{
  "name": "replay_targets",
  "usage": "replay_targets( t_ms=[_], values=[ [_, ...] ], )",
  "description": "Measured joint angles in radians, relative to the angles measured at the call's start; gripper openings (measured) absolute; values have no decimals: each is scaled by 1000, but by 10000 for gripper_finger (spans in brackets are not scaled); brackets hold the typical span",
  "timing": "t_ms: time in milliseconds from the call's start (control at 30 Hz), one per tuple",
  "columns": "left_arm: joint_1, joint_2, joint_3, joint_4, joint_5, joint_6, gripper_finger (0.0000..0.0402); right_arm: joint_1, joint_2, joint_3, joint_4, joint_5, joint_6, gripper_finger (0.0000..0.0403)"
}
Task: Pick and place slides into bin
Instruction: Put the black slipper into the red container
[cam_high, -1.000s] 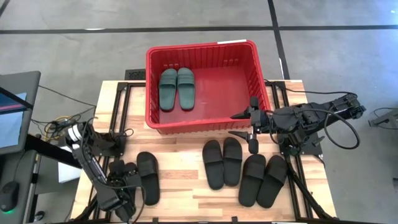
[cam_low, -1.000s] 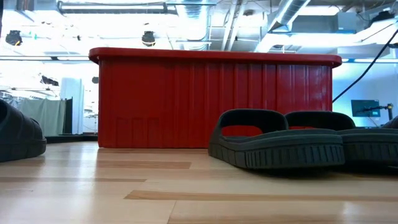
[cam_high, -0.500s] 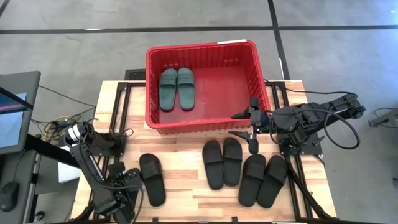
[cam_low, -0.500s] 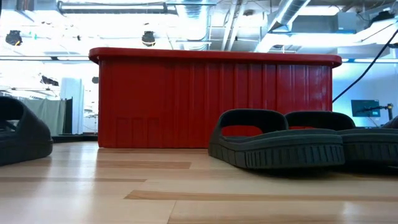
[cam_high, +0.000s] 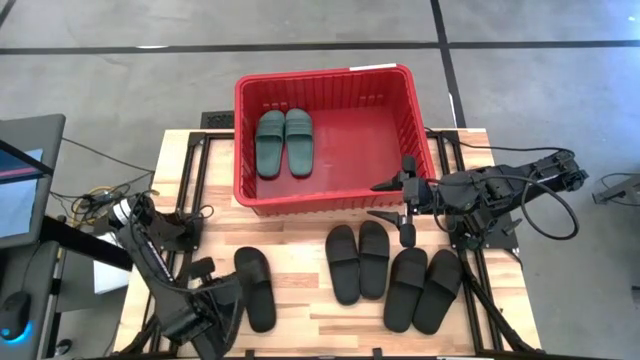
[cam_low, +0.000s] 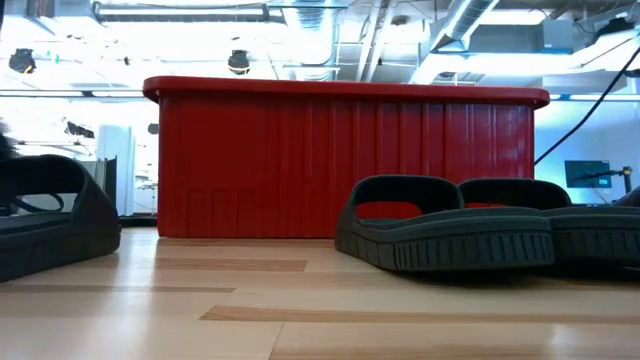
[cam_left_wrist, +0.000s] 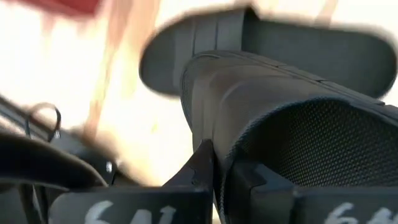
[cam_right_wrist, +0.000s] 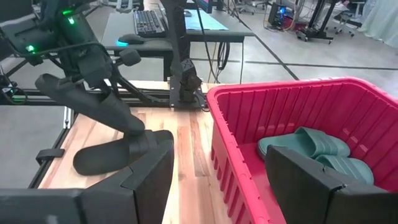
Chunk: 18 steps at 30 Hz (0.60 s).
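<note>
Your left hand (cam_high: 222, 300) sits at the 7 o'clock corner of the bench (cam_high: 300, 305), clamped tight on a black slide (cam_left_wrist: 280, 124) by its edge. The high view mostly hides that slide under the arm, so you cannot read its heading there; in the left wrist view it fills the lower right of the frame, sole texture toward the camera. Just beside it lies a loose black slide (cam_high: 256, 288), long axis running from about 11 to 5 o'clock.

Your right hand (cam_high: 392, 205) waits at 3 o'clock, fingers partly open and holding nothing, just off the bin's (cam_high: 324, 205) near right corner.

Count the slides: two green ones (cam_high: 284, 141) lie side by side inside the bin at its 9 o'clock side, long axes 12 to 6. Four more black ones rest on the bench in two pairs: one pair (cam_high: 357, 261) near centre running 12 to 6, the other pair (cam_high: 424, 289) toward 5 o'clock, tilted from about 1 to 7. With the loose one and the gripped one, that makes six black, two green, and one red bin at 12 o'clock.
</note>
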Motion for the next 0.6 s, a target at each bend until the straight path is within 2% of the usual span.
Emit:
replay_targets(
  t_ms=[167,600],
  values=[
    [70,0,77,-1,-162,73,0,0,0,0,0,0,-10,240],
    [308,0,357,-1,-639,461,0,2,-67,0,22,-39,-24,240]
  ],
)
